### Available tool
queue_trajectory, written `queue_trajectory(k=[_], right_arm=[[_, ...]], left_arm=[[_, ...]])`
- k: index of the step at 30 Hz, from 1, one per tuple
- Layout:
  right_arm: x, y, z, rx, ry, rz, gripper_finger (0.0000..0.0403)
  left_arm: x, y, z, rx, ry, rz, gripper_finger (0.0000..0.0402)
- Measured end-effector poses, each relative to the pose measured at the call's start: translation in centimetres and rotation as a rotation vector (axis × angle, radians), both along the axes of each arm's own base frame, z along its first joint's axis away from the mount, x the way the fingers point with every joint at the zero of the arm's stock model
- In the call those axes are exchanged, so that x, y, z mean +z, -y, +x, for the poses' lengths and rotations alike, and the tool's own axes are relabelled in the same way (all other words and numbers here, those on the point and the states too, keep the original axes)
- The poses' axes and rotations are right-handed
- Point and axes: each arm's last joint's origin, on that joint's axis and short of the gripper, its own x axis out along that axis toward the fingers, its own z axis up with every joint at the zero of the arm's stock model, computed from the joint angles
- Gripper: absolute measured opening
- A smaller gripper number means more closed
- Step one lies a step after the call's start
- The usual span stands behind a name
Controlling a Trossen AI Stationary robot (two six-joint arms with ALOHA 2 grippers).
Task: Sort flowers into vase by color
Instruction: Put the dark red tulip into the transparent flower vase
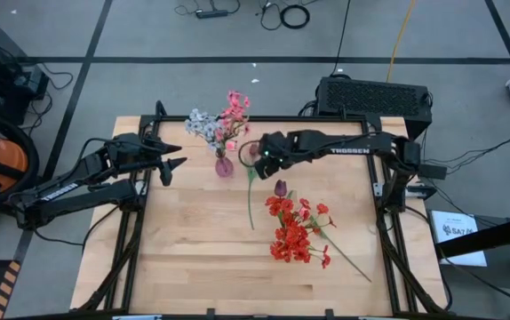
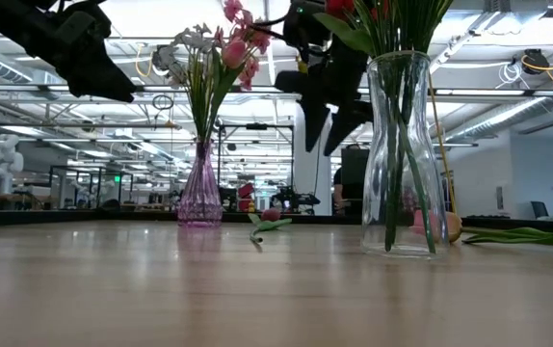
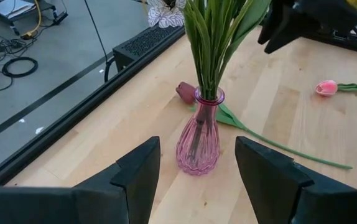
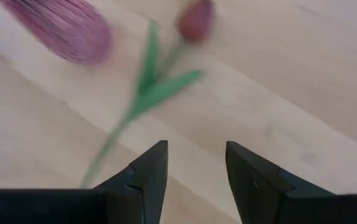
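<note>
A pink glass vase point(image 1: 224, 165) stands near the table's far edge, holding pink and pale white sprays point(image 1: 219, 120) upright. A dark maroon tulip point(image 4: 195, 21) lies flat on the wood beside it, its green stalk point(image 1: 251, 203) running toward the near edge. My right gripper point(image 4: 196, 155) hangs open above that tulip, pointing steeply down, with nothing between its fingers. A clear vase point(image 2: 402, 154) holds red flowers point(image 1: 292, 233). A pink bud point(image 3: 326, 87) lies on the table. My left gripper point(image 3: 197, 149) waits open, left of the pink vase and apart from it.
A black box point(image 1: 375, 96) sits just behind the table's far right edge. The bud's long stalk point(image 1: 348, 260) lies slanting toward the near right. Bare wood point(image 1: 193, 258) spreads over the near left part of the table.
</note>
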Motion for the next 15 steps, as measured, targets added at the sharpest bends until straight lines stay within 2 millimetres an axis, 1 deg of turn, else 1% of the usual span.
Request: queue_trajectory(k=[3,8,11,15], right_arm=[[-0.7,-0.5,0.2,0.001,-0.022,-0.031,0.0153],[-1.8,-0.8,1.5,0.022,0.077,-0.021,0.0153],[-3.0,-1.0,2.6,0.014,0.116,-0.021,0.0153],[-4.6,-1.1,3.6,0.019,0.122,-0.019,0.0153]], left_arm=[[0.0,0.0,0.0,0.000,0.000,0.000,0.0215],[0.0,0.0,0.0,0.000,0.000,0.000,0.0215],[0.0,0.0,0.0,0.000,0.001,0.000,0.0215],[0.0,0.0,0.0,0.000,0.001,0.001,0.0215]])
